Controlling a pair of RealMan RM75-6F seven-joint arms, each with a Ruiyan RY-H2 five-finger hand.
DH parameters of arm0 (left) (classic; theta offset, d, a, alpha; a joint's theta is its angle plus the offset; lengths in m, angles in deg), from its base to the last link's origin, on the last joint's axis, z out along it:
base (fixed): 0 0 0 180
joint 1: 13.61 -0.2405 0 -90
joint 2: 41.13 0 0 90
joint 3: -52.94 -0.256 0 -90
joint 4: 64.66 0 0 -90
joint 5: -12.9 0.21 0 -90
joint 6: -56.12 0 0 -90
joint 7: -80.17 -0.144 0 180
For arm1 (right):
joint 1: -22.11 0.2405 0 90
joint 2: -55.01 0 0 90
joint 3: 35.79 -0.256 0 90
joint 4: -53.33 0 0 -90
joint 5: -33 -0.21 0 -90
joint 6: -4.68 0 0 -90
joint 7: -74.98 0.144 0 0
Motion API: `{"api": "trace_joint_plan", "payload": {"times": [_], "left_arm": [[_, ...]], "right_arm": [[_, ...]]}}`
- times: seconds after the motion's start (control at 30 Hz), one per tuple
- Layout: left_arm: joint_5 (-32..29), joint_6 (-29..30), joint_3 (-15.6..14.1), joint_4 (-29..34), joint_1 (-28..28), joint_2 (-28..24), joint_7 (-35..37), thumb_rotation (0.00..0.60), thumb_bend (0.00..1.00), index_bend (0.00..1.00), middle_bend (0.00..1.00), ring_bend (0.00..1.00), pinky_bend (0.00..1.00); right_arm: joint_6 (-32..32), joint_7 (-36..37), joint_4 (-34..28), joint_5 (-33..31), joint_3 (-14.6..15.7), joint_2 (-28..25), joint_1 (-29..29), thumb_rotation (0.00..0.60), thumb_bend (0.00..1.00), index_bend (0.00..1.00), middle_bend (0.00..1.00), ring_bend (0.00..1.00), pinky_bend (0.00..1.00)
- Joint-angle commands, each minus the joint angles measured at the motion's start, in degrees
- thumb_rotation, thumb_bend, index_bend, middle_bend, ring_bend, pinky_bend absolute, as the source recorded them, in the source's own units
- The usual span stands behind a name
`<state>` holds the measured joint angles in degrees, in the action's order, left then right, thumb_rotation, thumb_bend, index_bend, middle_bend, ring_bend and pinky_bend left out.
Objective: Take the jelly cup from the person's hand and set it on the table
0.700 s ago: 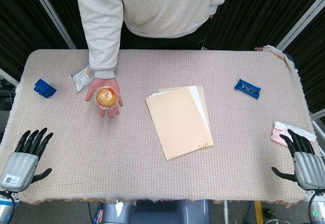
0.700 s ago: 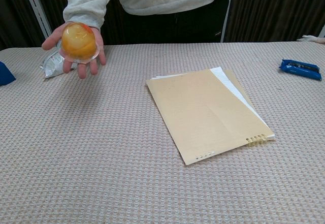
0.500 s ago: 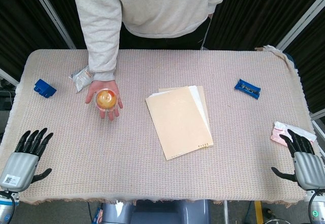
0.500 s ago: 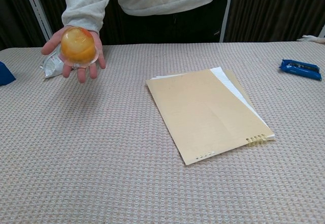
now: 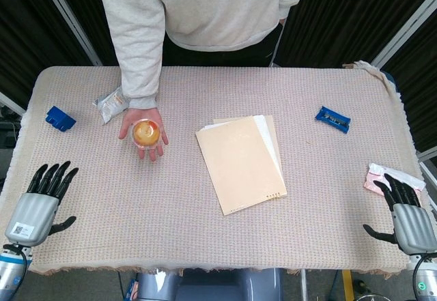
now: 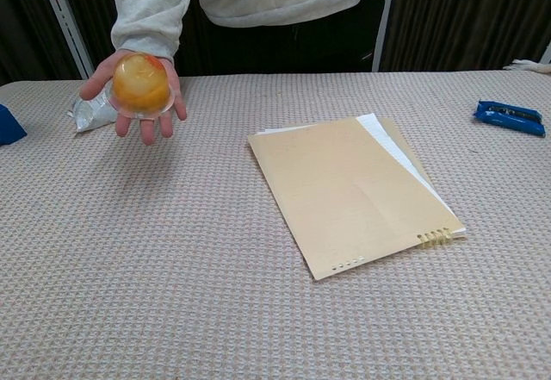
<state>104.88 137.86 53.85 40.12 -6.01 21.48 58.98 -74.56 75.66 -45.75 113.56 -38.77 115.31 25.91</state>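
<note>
An orange jelly cup (image 5: 145,134) (image 6: 141,85) lies on the person's upturned palm (image 5: 143,135) (image 6: 138,96), held above the left part of the table. My left hand (image 5: 42,202) is open above the table's near left corner, well short of the cup, fingers spread. At the near right corner, beside the table edge, my right hand (image 5: 406,213) is open as well. The chest view shows neither hand.
A tan folder on white paper (image 5: 242,163) (image 6: 355,190) lies mid-table. A silver packet (image 5: 109,104) (image 6: 89,111) and a blue block (image 5: 59,118) sit at far left. A blue wrapper (image 5: 332,118) (image 6: 510,115) is at right, a pink packet (image 5: 381,178) by my right hand.
The person's hand with the cup has shifted slightly toward the table's middle. My left hand has edged forward and a little right. My right hand has barely moved.
</note>
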Motion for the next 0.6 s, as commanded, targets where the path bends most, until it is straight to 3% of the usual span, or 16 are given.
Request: {"api": "trace_joint_plan", "payload": {"times": [0.03, 0.27, 0.47, 0.6], "left_arm": [[-6.81, -5.45, 4.98, 4.92, 4.73, -1.54, -4.85, 0.6, 0.15, 0.0, 0.0, 0.0, 0.0], [-29.34, -16.17, 14.37, 11.12, 17.04, -0.63, -19.56, 0.6, 0.17, 0.03, 0.0, 0.0, 0.0], [-49.53, -15.21, 19.3, 9.08, 29.0, 6.5, -34.06, 0.6, 0.25, 0.06, 0.0, 0.0, 0.03], [-57.23, -13.05, 21.03, 6.62, 35.1, 10.82, -39.6, 0.6, 0.26, 0.09, 0.0, 0.0, 0.04]], "right_arm": [[0.26, -0.19, -0.03, 0.07, 0.04, 0.07, 0.16, 0.6, 0.07, 0.13, 0.0, 0.0, 0.0], [1.21, 0.17, -0.16, -0.05, 0.23, -0.21, 0.51, 0.6, 0.07, 0.13, 0.0, 0.0, 0.0], [2.07, 1.11, 0.01, -0.57, 0.29, -0.81, 0.7, 0.6, 0.07, 0.13, 0.0, 0.0, 0.0], [2.4, 1.56, 0.0, -0.8, 0.27, -1.05, 0.79, 0.6, 0.07, 0.13, 0.0, 0.0, 0.0]]}}
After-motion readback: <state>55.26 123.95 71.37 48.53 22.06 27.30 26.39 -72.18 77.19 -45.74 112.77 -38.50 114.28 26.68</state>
